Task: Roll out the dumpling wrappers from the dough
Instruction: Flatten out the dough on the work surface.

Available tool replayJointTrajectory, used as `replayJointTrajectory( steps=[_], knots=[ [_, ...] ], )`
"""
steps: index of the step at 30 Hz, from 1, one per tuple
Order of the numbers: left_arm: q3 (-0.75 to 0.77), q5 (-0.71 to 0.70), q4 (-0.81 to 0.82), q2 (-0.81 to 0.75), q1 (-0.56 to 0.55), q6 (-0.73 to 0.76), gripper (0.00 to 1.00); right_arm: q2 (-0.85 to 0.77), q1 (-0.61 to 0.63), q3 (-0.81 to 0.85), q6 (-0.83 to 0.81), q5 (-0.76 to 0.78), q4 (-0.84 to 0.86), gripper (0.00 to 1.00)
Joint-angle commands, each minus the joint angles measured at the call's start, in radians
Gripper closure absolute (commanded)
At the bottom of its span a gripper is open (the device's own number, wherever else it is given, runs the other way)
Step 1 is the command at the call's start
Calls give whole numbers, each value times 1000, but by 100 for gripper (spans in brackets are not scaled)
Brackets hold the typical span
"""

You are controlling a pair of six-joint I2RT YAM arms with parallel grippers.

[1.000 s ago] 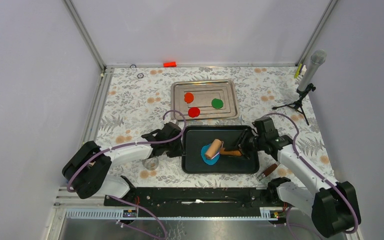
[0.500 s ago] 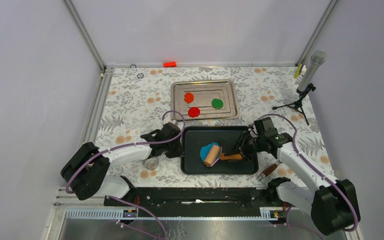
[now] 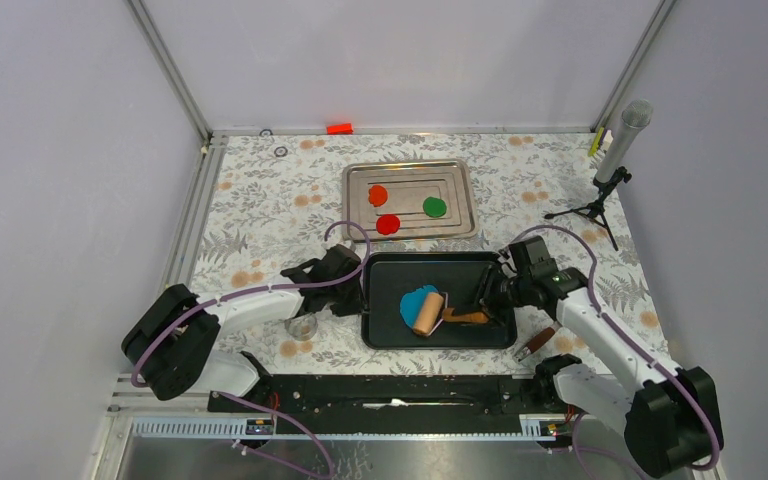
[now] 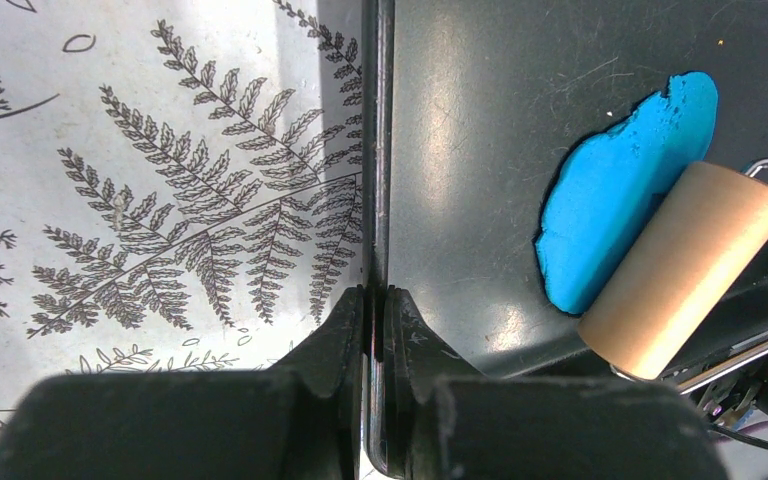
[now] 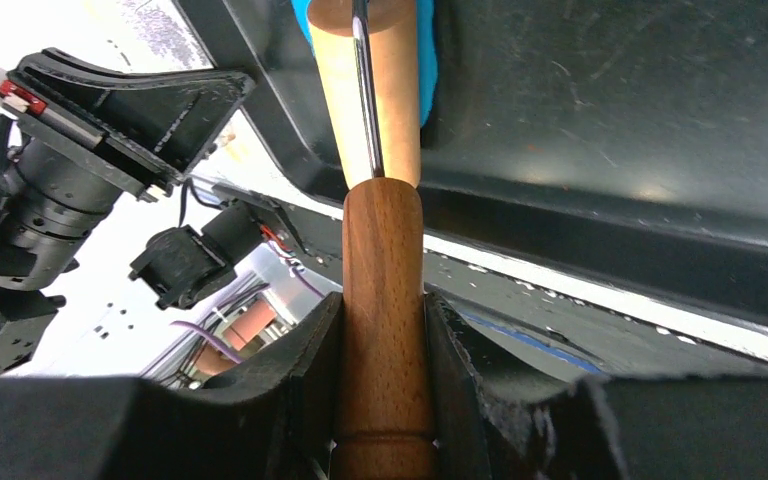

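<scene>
Blue dough (image 3: 415, 298) lies flat in the black tray (image 3: 400, 268), left of centre. The wooden roller (image 3: 427, 314) rests on its 4 o'clock edge, and the roller handle (image 5: 383, 250) is clamped in the right claw (image 5: 383, 325). The left claw (image 4: 373, 305) is pinched together on the tray's 9 o'clock rim. A steel tray (image 3: 460, 195) at 12 o'clock holds orange (image 3: 378, 195), red (image 3: 388, 224) and green (image 3: 434, 207) wrappers, all apart. A clear cup (image 3: 302, 326) sits at 8 o'clock beside the left arm. A microphone stand (image 3: 600, 205) is at 2 o'clock on the bench (image 3: 260, 210).

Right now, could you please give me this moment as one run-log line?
left hand: shut on black tray rim | right hand: shut on roller handle | roller drum: on dough edge
</scene>
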Motion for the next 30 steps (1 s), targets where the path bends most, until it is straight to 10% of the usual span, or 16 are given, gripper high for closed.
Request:
replayJointTrajectory(
  steps=[1, 14, 30],
  knots=[
    [42, 22, 2, -34, 5, 17, 100, -51, 2, 1, -38, 176, -161, 100],
    [62, 36, -4, -32, 4, 23, 100, 111, 143, -3, 30, 244, 70, 100],
    [59, 27, -38, -66, 6, 29, 100, 24, 139, 9, -10, 350, -119, 100]
  ],
)
